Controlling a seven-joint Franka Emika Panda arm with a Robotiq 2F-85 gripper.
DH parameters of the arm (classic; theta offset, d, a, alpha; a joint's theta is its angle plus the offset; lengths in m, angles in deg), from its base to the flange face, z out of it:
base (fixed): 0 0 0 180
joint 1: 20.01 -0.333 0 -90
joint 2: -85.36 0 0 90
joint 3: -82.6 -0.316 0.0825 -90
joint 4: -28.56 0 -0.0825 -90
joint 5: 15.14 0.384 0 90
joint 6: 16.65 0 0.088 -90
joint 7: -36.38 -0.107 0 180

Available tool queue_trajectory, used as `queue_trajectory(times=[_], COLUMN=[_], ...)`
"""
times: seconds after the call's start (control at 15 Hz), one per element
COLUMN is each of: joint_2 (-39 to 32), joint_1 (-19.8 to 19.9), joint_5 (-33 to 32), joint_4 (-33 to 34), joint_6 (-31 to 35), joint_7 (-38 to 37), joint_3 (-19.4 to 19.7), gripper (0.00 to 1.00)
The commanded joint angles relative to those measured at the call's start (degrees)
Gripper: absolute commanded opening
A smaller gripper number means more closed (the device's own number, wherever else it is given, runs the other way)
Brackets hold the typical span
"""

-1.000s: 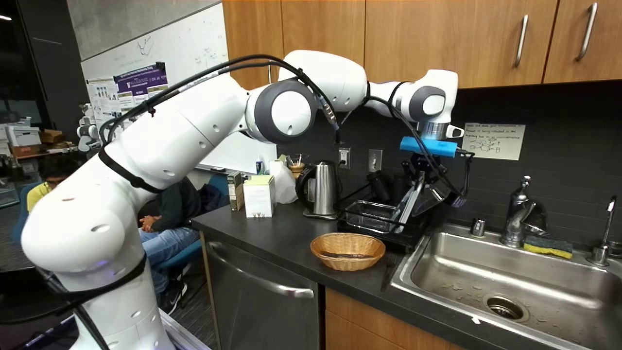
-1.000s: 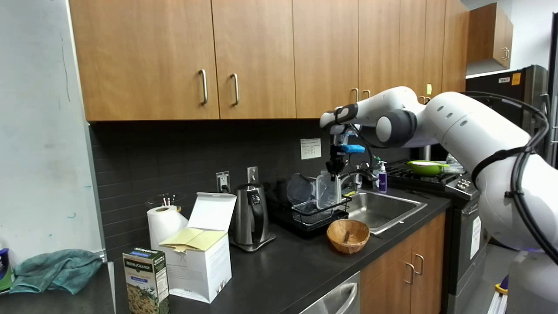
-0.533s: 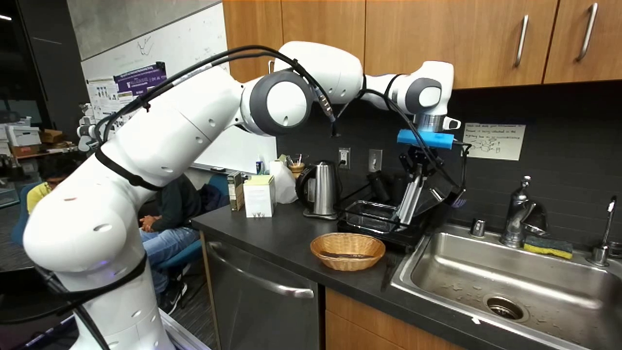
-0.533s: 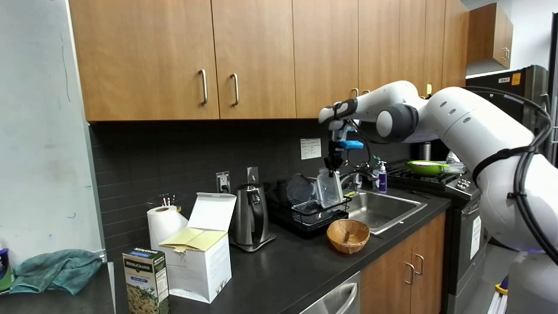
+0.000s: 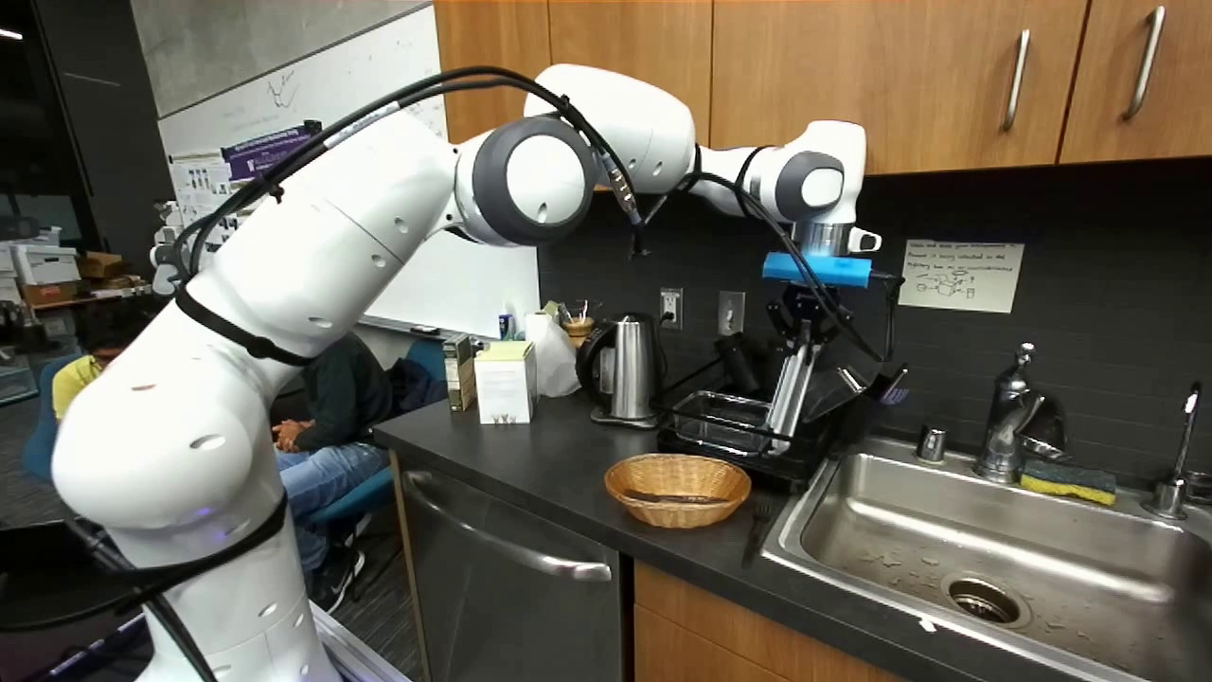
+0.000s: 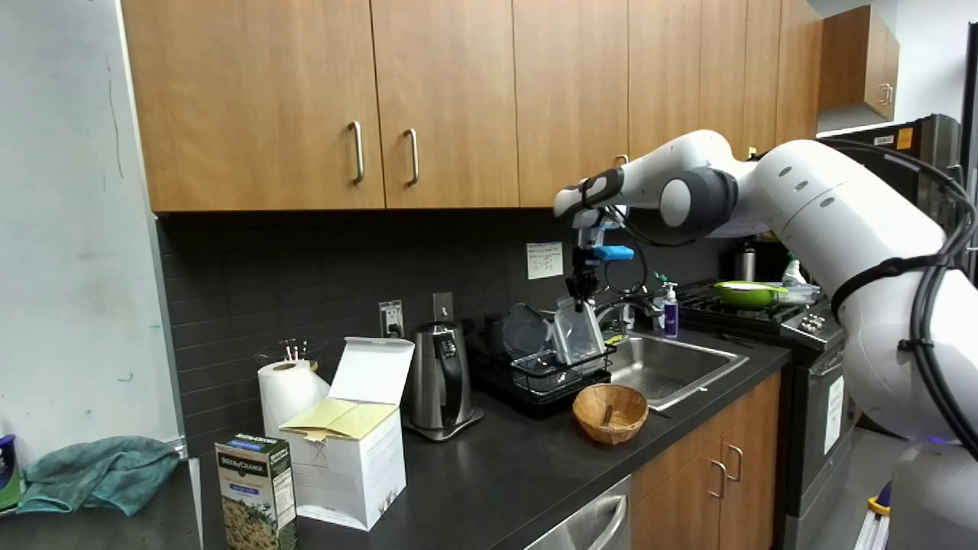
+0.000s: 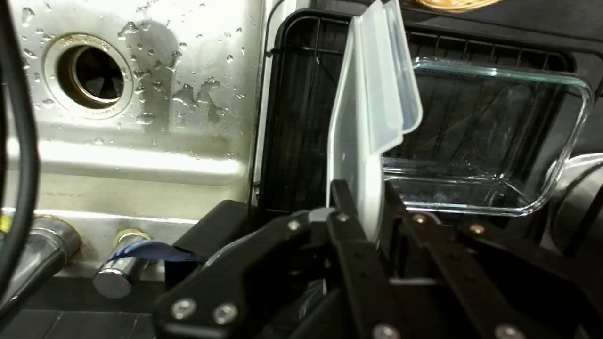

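Cloth (image 6: 99,475) of crumpled teal fabric at the far left of an exterior view. Next to the right, a tall printed cardboard food box (image 6: 256,493), upright on a dark worktop (image 6: 489,473); then a white roll of paper towel (image 6: 289,393), partly hidden behind an open white carton (image 6: 351,458) with yellow inner flaps. Just beyond, a steel electric kettle (image 6: 437,378) with a black handle, standing on its base. Further right, a black wire dish rack (image 6: 497,378), with a clear rectangular glass dish (image 7: 485,141) lying in it, seen best in the wrist view. At the rack's sink-side end, a translucent rectangular plastic lid (image 6: 578,336) with a pale rim, tilted, lower end down within the rack; cannot tell whether touching the wires. Above it, a black two-fingered gripper (image 7: 365,190), closed on the lid's upper edge, one finger on each side. In front of the rack, an oval tan woven basket (image 6: 615,435) with a slim dark item (image 6: 607,416) inside. Then a stainless-steel sink (image 6: 665,374) set into the worktop, spotted with droplets in the wrist view, followed by a purple pump bottle (image 6: 671,315) near its back edge. Past that, a green pan (image 6: 749,296) on a black stove (image 6: 810,332). At the far right, a thick white robot arm (image 6: 863,214) with dark grey joint caps, extending leftward over the worktop to the gripper.
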Motion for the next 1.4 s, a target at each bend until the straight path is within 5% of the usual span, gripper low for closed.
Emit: queue_trajectory(times=[0.0,1.33], joint_2=[5.0,16.75], joint_1=[-2.35,-8.63], joint_5=[-3.34,-19.72], joint_4=[-7.33,-29.85], joint_6=[3.12,25.1], joint_7=[1.45,-0.24], joint_3=[0.71,1.41], gripper=[0.04,0.04])
